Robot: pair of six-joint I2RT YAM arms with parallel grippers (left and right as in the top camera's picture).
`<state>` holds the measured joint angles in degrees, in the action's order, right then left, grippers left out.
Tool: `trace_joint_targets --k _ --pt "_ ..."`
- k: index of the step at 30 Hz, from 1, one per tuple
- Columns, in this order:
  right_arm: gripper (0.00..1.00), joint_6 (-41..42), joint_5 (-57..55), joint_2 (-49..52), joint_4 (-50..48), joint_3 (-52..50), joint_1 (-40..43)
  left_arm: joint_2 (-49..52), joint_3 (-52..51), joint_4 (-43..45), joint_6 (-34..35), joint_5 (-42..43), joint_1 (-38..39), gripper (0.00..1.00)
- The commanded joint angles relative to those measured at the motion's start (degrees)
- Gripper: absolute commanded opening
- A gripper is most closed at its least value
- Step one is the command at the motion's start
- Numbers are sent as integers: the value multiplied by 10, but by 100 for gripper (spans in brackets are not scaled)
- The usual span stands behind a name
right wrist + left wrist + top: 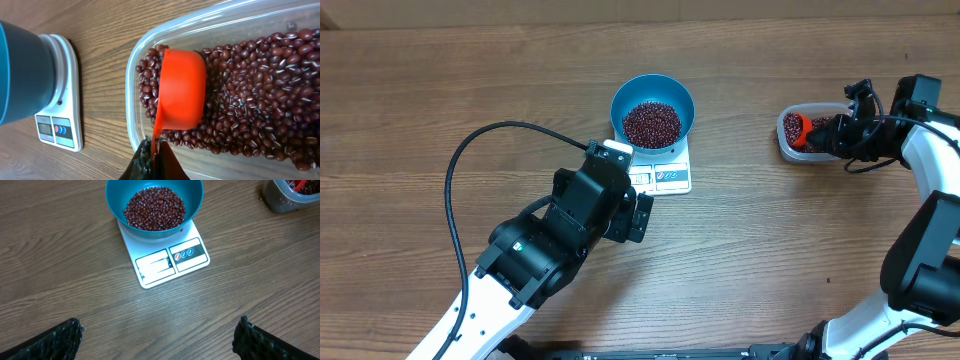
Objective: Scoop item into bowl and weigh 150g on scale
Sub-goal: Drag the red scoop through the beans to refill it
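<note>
Table (440,80): mid-brown wood, with darker grain streaks running left to right.
Bowl (620,100): blue, lighter blue inside.
Beans (652,123): dark red-maroon. Those in the tub at the right each show a short white stripe.
Scale (667,180): white. Near edge has a pale display panel and a dark strip with one red and two blue round marks.
Tub (790,152): clear, colourless.
Scoop (182,87): plain orange-red.
Left arm (550,240): black, white towards the near end.
Left gripper (159,321): fingers (57,340) black, pebbled.
</note>
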<state>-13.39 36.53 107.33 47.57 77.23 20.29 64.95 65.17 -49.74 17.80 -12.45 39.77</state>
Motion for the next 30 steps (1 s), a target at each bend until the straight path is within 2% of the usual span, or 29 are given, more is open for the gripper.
trace_joint_targets --k 1,21,30 --pt "4 -6 37 1 -3 -5 3 3 -1 2 -11 3 0 100" --pt "4 1 37 2 -3 -5 13 3 -1 2 -11 3 0 99" --pt "3 31 43 7 -6 -5 18 3 -1 2 -11 3 0 99"
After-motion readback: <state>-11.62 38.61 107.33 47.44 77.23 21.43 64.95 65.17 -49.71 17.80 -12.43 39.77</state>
